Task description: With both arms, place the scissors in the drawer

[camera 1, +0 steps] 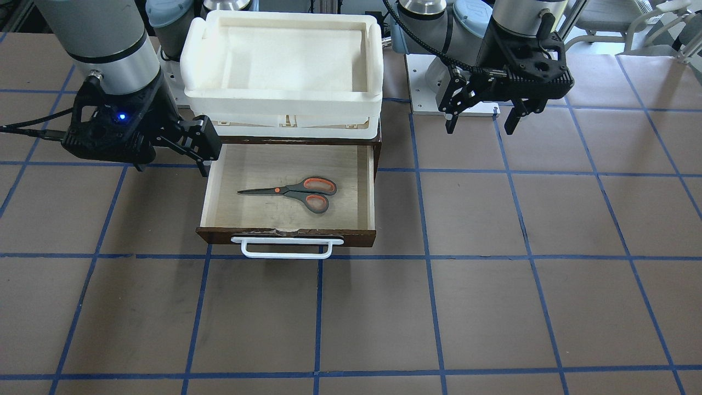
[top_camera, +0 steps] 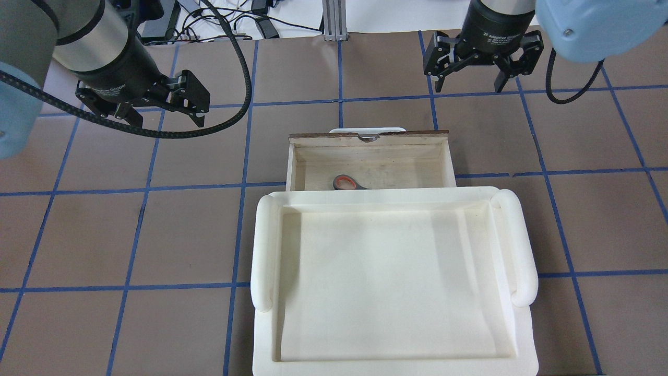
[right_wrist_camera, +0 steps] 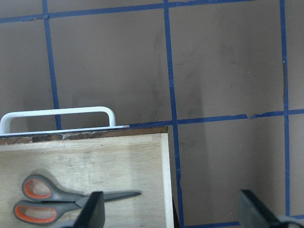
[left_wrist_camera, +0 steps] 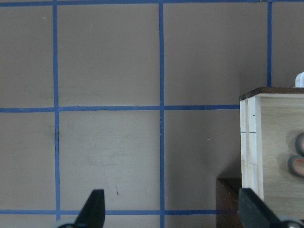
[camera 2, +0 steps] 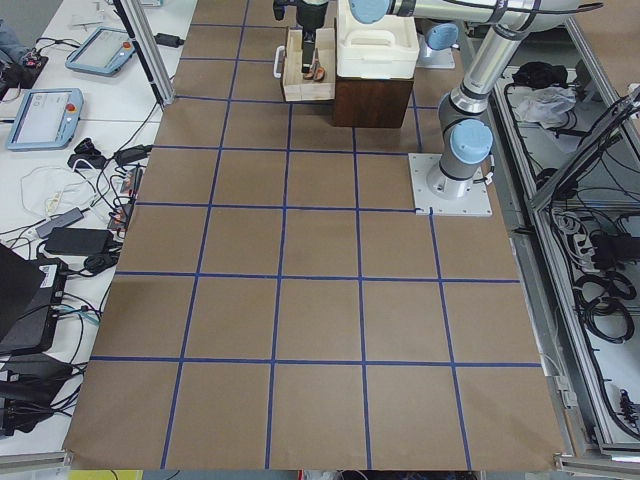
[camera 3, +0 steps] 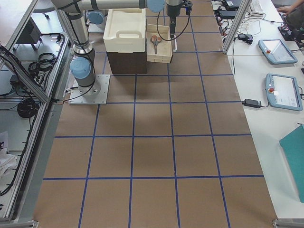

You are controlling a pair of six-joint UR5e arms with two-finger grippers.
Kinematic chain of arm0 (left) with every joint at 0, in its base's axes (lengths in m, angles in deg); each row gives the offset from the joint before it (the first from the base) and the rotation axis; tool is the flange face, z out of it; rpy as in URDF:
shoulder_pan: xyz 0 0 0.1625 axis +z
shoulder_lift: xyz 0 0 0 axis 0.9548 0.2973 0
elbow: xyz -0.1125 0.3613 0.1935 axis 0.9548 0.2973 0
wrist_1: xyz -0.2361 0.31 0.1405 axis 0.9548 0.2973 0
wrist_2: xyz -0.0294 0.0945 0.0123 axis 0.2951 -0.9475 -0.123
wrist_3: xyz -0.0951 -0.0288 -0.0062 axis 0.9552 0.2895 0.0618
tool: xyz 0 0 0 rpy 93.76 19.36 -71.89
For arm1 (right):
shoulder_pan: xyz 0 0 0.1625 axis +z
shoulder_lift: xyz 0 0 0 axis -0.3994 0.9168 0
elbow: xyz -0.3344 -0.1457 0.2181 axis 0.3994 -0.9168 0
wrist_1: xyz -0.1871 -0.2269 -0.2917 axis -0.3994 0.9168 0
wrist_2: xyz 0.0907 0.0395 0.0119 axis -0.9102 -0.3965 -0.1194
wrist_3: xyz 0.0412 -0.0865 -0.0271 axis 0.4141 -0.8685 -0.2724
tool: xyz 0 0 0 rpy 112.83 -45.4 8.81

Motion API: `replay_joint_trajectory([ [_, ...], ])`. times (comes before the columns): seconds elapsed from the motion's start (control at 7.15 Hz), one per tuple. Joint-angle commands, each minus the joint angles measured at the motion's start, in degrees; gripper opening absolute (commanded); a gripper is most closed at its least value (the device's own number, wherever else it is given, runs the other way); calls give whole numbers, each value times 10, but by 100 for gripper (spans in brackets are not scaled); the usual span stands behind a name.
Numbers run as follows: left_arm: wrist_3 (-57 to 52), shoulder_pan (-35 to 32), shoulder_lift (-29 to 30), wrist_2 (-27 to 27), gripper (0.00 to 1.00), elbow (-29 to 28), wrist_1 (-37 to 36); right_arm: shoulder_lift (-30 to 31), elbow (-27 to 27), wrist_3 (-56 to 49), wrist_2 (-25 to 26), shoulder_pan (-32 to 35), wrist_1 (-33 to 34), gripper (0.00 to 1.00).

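Note:
The scissors point(camera 1: 296, 192), with grey handles and orange-lined loops, lie flat inside the open drawer point(camera 1: 285, 236), blades pointing toward its left wall in the front view. Only a loop shows in the overhead view point(top_camera: 347, 183). They also show in the right wrist view point(right_wrist_camera: 52, 202). My left gripper point(top_camera: 164, 120) is open and empty, hovering over bare table well to the side of the drawer point(left_wrist_camera: 266, 142). My right gripper point(camera 1: 171, 164) is open and empty, close beside the drawer's other side; in the right wrist view its fingers point(right_wrist_camera: 92, 211) frame the drawer's corner.
A cream-white foam tray point(top_camera: 391, 271) sits on the dark cabinet above the drawer and hides the drawer's back part from overhead. The white bar handle point(camera 1: 288, 248) sticks out from the drawer front. Brown table with blue grid tape all around.

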State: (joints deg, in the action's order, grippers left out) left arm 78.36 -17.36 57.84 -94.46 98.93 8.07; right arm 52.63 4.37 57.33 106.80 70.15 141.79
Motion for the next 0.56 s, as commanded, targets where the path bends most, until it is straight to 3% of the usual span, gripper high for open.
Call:
replay_joint_trajectory([
  [0.0, 16, 22, 25, 17, 100, -66, 35, 0, 2, 0, 0, -1, 0, 100],
  [0.14, 19, 23, 37, 19, 100, -105, 92, 0, 2, 0, 0, 0, 0, 100],
  [0.42, -5, 22, 32, 16, 100, -84, 84, 2, 3, 0, 1, 0, 0, 100],
])
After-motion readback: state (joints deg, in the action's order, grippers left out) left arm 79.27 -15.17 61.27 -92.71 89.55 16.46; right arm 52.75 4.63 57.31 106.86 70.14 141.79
